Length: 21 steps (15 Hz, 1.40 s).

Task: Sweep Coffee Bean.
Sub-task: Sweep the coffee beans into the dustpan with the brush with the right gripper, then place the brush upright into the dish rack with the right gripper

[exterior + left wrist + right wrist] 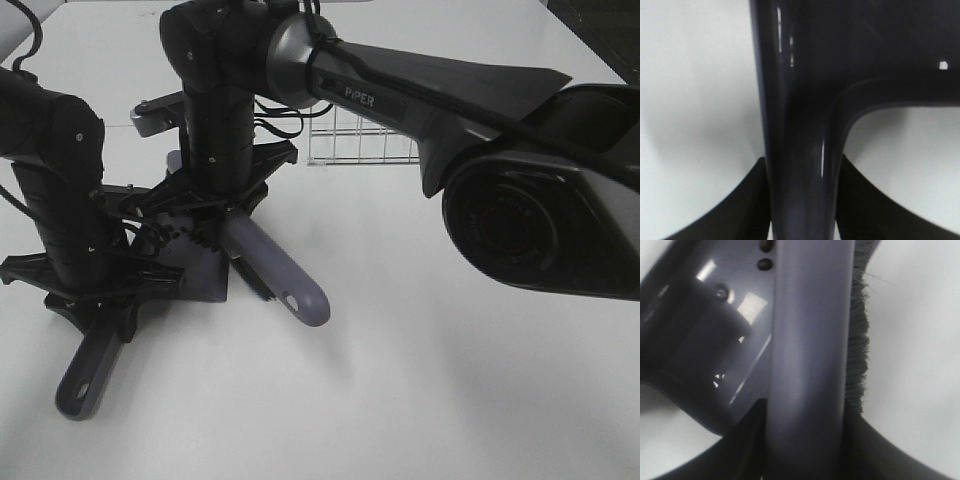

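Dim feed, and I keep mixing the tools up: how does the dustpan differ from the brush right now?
The dustpan is gripped by the left claw, the brush by the right claw. The dustpan widens into a scoop; the brush is a narrow bar edged with dark bristles. In the high view the dustpan's handle points lower left, the brush's lower right. Both are purple-grey.
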Motion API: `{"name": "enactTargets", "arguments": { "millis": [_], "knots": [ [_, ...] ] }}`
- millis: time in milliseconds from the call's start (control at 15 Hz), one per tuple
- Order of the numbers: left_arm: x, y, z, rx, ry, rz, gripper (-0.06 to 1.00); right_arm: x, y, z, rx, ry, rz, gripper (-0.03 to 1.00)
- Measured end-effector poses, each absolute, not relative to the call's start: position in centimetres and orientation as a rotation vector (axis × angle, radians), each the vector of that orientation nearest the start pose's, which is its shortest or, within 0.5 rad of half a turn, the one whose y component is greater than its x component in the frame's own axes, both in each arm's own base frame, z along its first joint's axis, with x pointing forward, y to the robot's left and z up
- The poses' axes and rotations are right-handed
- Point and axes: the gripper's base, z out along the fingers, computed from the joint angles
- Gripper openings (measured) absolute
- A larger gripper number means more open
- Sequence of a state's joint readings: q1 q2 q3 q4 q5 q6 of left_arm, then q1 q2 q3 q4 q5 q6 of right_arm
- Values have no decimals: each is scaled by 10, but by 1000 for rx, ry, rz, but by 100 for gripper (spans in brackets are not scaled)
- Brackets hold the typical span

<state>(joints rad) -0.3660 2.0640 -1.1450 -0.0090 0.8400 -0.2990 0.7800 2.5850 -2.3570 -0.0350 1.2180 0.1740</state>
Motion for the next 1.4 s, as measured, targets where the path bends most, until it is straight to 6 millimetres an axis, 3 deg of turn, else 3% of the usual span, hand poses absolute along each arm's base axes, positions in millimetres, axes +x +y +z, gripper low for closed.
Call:
{"name": "enactTargets", "arguments": {
  "millis": [267,467,667,933,1067,1200,1333,1400],
  "knots": [
    [321,-124,92,98,3237,44,35,383,372,152,-859,2761,107,31],
    [321,-124,92,98,3237,44,35,394,354,199,-800,2664,51,31],
    [321,-124,92,100,3237,44,35,413,310,265,-673,2552,10,31],
    [321,-124,92,100,3237,44,35,442,220,312,-456,2533,-37,31],
    [321,-124,92,100,3237,44,35,445,175,313,-360,2606,-45,31],
    [321,-124,92,100,3237,44,35,440,143,296,-274,2722,-32,31],
    [321,-124,92,100,3236,43,35,433,119,271,-196,2837,-60,31],
    [321,-124,92,100,3236,43,35,432,117,264,-191,2862,-68,31]
  ]
}}
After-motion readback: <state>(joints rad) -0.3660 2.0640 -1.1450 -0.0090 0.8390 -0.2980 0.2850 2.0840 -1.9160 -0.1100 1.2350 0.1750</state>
